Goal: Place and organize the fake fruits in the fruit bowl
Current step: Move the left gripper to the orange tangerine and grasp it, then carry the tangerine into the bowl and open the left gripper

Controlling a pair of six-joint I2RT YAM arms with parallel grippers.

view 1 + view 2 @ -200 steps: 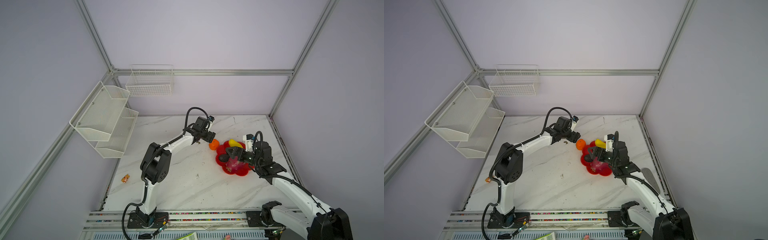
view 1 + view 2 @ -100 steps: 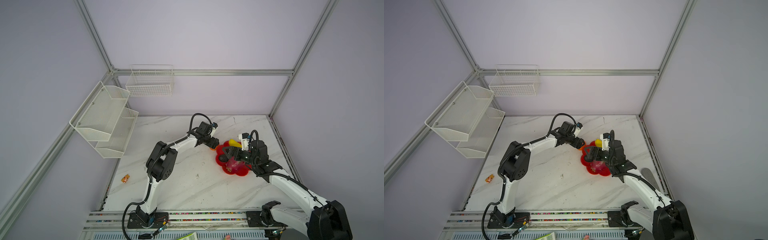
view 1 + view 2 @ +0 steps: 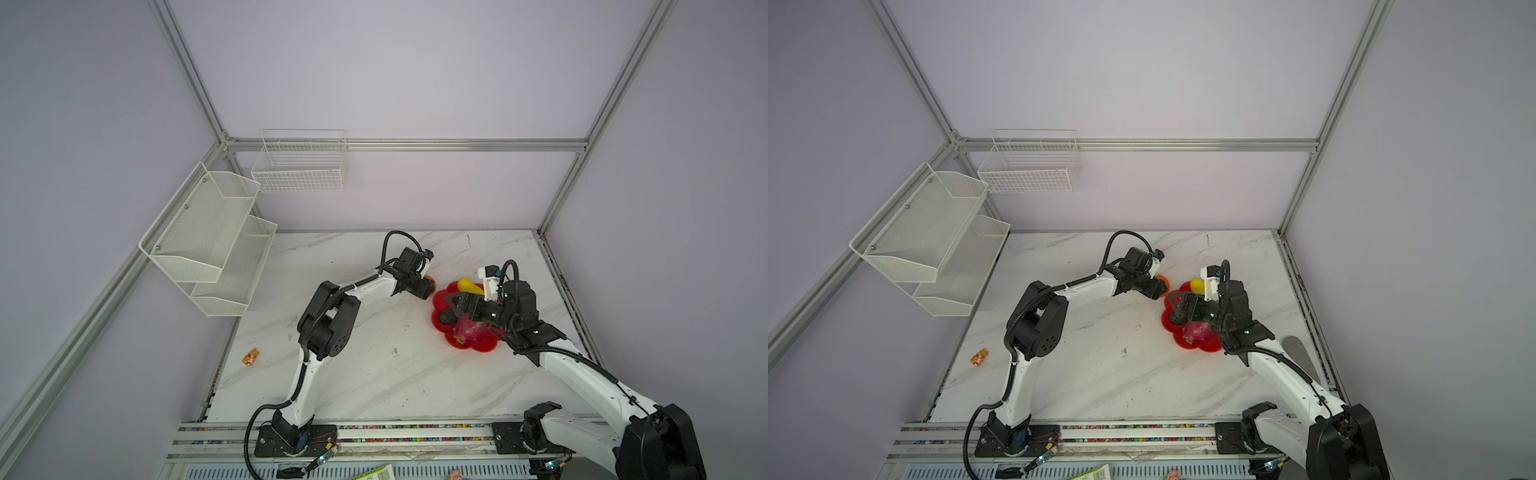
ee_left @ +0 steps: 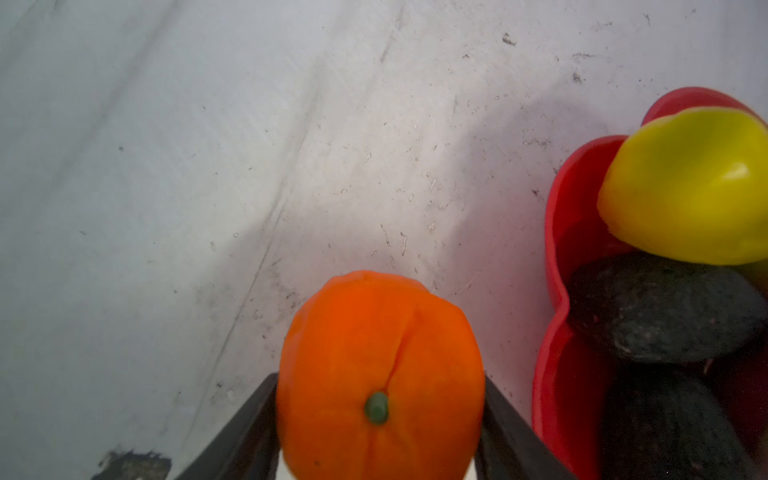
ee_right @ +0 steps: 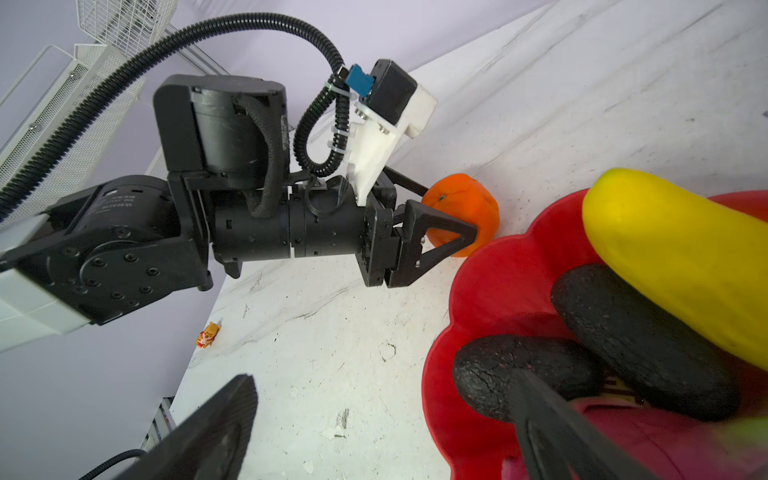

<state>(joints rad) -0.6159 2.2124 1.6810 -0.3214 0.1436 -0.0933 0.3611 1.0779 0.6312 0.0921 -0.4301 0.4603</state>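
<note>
White marble table (image 3: 374, 374) filled the floor of a lilac-walled booth in both top views. Mesh baskets (image 3: 199, 237) hung on the left wall, and a tiny toy figure (image 3: 250, 357) lay near the table's left edge. At the far right sat the red, scalloped fruit bowl (image 3: 482, 348). It held the yellow fruit (image 3: 467, 286) at its far rim, the dragon fruit (image 3: 467, 332) on its near side and one of the dark ovals (image 3: 446, 318) at its left. The left gripper (image 3: 428, 287) pointed at the bowl's far-left rim, where the orange (image 3: 431, 279) showed just outside the bowl. The right gripper (image 3: 455, 307) hung over the bowl's left part.

The left wrist view showed the orange pinched between two black fingers (image 4: 249, 428), one pressed to each side, its skin creased. The bowl's rim stood just beside it without touching. Inside, the yellow fruit rested on a dark oval.

The right wrist view showed the right gripper's jaws spread wide with nothing between them. One finger was over bare marble and the other over the bowl, by the nearer dark oval. Whether the orange touched the table could not be told.
</note>
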